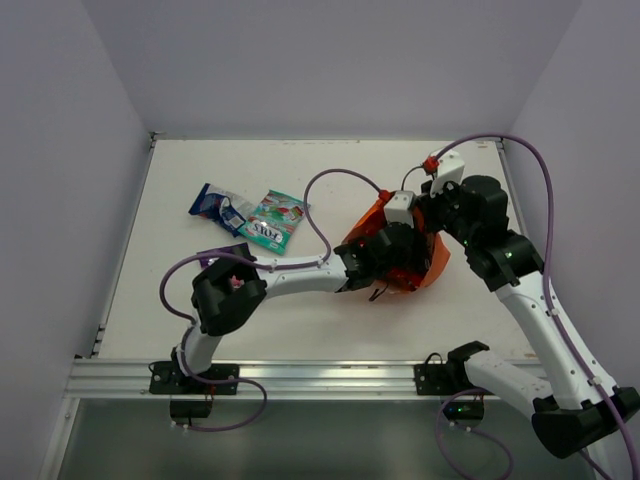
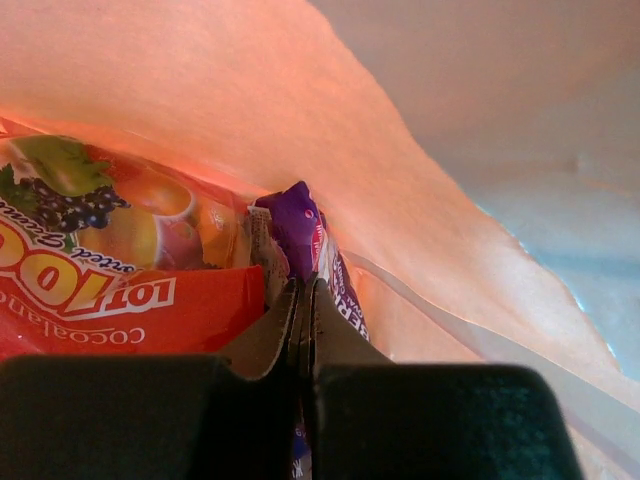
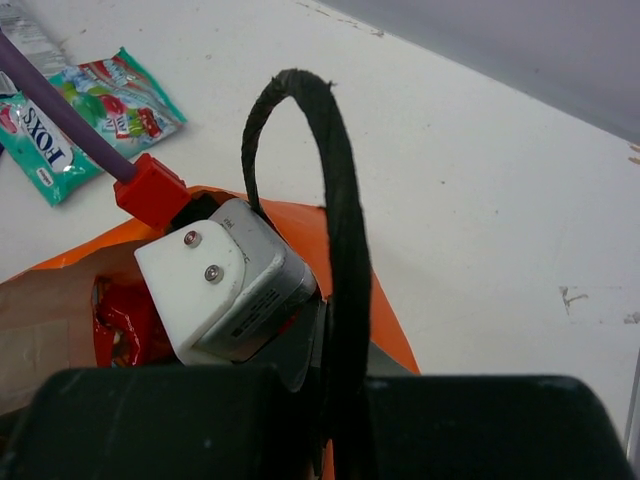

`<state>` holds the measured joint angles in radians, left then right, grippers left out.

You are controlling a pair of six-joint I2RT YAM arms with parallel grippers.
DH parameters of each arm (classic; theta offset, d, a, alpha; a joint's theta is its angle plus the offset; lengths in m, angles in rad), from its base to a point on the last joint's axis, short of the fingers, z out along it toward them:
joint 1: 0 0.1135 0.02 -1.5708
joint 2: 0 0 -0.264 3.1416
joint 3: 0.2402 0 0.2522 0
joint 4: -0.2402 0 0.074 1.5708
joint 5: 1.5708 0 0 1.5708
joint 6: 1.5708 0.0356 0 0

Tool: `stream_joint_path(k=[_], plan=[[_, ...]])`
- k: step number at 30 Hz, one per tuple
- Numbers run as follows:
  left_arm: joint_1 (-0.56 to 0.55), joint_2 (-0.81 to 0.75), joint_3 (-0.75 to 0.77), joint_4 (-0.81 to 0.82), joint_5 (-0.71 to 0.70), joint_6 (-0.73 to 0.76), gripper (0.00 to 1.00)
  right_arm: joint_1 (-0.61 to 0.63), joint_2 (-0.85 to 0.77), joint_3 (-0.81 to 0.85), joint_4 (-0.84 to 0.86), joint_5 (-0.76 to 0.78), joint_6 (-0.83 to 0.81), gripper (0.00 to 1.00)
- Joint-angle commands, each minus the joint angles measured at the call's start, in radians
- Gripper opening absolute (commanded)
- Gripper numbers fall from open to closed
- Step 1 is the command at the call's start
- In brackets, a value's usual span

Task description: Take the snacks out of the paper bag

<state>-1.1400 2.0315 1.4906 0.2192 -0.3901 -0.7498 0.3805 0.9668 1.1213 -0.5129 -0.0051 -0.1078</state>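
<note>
The orange paper bag [image 1: 435, 262] stands at the table's right centre, mouth upward. My left gripper [image 2: 303, 287] is deep inside it, shut on the edge of a purple snack packet [image 2: 298, 222]. A large red packet [image 2: 110, 300] lies just left of the purple one, and shows as red [image 3: 120, 325] in the bag's mouth. My right gripper [image 3: 345, 345] is shut on the bag's black cord handle [image 3: 345, 200] and holds it up. A blue packet [image 1: 213, 204] and a teal packet [image 1: 275, 221] lie on the table to the left of the bag.
The left arm's link [image 1: 300, 275] stretches across the table's front toward the bag. Its purple cable [image 1: 330, 185] arcs above the teal packet. White walls close the table in at the back and on both sides. A metal rail [image 1: 300, 378] runs along the near edge.
</note>
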Motion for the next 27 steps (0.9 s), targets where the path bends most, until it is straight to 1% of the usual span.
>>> stream_joint_path(k=[1,5,10,18,20,23,24,25,26,27], plan=[[0.006,-0.010,-0.026,-0.038,0.004,0.017,0.00,0.021,-0.060,0.032,0.177,-0.047,0.016,0.00],[0.006,-0.128,-0.098,-0.020,-0.010,0.046,0.00,0.021,-0.059,0.014,0.189,0.004,0.008,0.00],[0.006,-0.287,-0.145,0.015,-0.006,0.119,0.00,0.020,-0.056,-0.005,0.215,0.108,0.000,0.00],[0.006,-0.459,-0.148,-0.003,0.054,0.194,0.00,0.018,-0.045,-0.035,0.240,0.240,0.000,0.00],[0.006,-0.520,-0.125,-0.035,0.051,0.219,0.00,0.018,-0.045,-0.049,0.249,0.273,0.000,0.00],[0.006,-0.611,-0.087,-0.136,0.011,0.282,0.00,0.014,-0.043,-0.063,0.260,0.297,0.003,0.00],[0.013,-0.637,-0.084,-0.194,-0.036,0.311,0.00,0.011,-0.043,-0.064,0.260,0.315,0.005,0.00],[0.017,-0.689,-0.081,-0.216,-0.058,0.331,0.00,0.011,-0.043,-0.066,0.261,0.323,0.007,0.00],[0.023,-0.718,-0.081,-0.306,-0.079,0.345,0.00,0.009,-0.043,-0.067,0.261,0.332,0.007,0.00],[0.031,-0.743,-0.082,-0.345,-0.128,0.362,0.00,0.006,-0.046,-0.068,0.261,0.346,0.008,0.00]])
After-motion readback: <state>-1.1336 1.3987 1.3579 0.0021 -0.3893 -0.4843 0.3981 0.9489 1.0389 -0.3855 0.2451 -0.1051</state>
